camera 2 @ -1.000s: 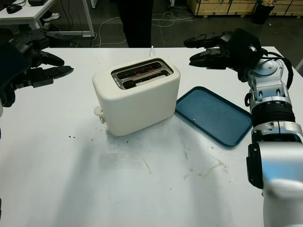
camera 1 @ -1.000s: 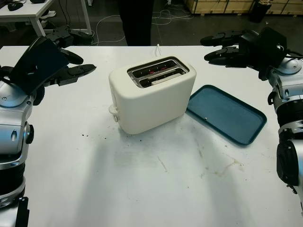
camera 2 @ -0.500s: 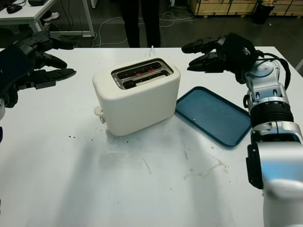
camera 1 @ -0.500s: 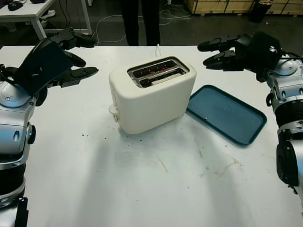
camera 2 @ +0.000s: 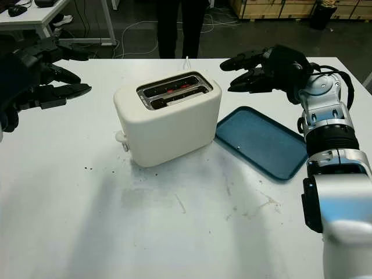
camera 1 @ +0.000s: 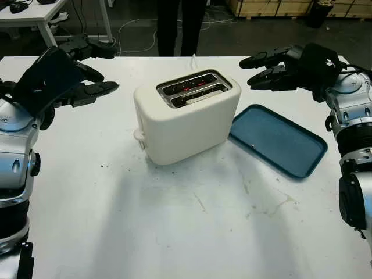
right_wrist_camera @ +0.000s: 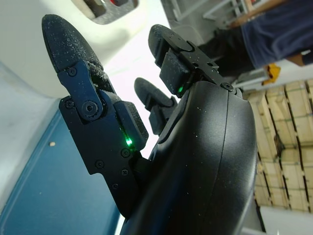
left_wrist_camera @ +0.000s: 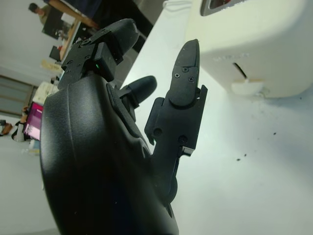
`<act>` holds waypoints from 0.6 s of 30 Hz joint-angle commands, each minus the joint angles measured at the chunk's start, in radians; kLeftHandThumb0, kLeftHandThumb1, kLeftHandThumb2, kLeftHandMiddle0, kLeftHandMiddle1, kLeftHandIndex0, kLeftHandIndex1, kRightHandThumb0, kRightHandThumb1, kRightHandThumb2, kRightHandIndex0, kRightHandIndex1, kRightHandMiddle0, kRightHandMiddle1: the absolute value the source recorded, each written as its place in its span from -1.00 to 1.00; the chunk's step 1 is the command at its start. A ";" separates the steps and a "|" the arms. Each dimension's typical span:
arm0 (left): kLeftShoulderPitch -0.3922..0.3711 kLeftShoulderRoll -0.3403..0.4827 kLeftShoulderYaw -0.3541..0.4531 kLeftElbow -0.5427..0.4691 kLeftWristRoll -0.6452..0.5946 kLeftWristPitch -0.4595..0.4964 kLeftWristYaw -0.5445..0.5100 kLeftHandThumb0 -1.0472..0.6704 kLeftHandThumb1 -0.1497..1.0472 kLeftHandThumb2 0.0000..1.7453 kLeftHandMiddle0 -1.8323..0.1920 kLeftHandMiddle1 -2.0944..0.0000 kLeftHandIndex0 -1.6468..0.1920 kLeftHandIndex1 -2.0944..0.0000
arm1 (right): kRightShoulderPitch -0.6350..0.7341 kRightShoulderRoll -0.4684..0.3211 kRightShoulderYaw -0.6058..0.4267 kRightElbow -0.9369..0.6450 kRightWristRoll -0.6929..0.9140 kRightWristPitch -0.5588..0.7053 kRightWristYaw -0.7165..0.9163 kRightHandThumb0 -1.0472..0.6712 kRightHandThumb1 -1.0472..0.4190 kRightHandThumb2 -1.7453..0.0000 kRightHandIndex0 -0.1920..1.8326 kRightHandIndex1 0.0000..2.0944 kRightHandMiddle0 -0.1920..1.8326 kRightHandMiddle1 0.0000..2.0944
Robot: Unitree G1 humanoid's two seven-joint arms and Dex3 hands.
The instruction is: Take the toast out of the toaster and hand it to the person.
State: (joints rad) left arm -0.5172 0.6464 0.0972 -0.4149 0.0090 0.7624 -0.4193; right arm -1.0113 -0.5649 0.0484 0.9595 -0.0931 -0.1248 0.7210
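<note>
Sitting mid-desk [camera 1: 174,232], the toaster [camera 1: 186,119] shows no toast above its slots; a pale slice sits inside the near one. A tray [camera 1: 279,139] lies at its 3 o'clock. Left hand [camera 1: 87,70] at 9 and right hand [camera 1: 267,67] at 2 are open, flanking it for the reach; the right has edged closer. A person [camera 1: 180,23] waits at 12.

You can make out a pale slice of toast in the toaster's near slot; the slots [camera 1: 193,88] also show dark grilles with a few red glints. The person [camera 1: 180,26] beyond the surface [camera 1: 174,221] is cut off at the top edge, leaving you dark legs. The tray's [camera 1: 279,139] near-left corner is right beside the toaster.
</note>
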 commanded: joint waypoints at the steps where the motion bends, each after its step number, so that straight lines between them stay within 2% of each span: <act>1: 0.001 0.019 0.007 0.011 -0.010 -0.021 -0.017 -0.09 0.71 -0.85 0.78 -0.38 0.67 0.08 | -0.031 0.008 -0.005 0.019 0.014 -0.015 0.023 -0.73 -0.59 1.00 -0.28 -0.52 -0.12 -0.99; 7: -0.007 0.048 0.008 0.011 -0.030 -0.003 -0.060 -0.16 0.65 -0.84 0.80 -0.37 0.69 0.06 | -0.044 0.009 -0.004 0.025 0.012 0.001 0.052 -0.73 -0.57 1.00 -0.27 -0.53 -0.10 -0.98; 18: -0.010 0.066 0.006 0.012 -0.041 0.004 -0.076 -0.16 0.61 -0.84 0.79 -0.33 0.71 0.08 | -0.049 -0.009 -0.014 0.052 0.014 -0.074 0.096 -0.76 -0.61 0.99 -0.25 -0.50 -0.09 -0.98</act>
State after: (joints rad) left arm -0.5173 0.6921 0.1013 -0.3983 -0.0312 0.7605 -0.4928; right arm -1.0421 -0.5646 0.0437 1.0026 -0.0918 -0.1737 0.8108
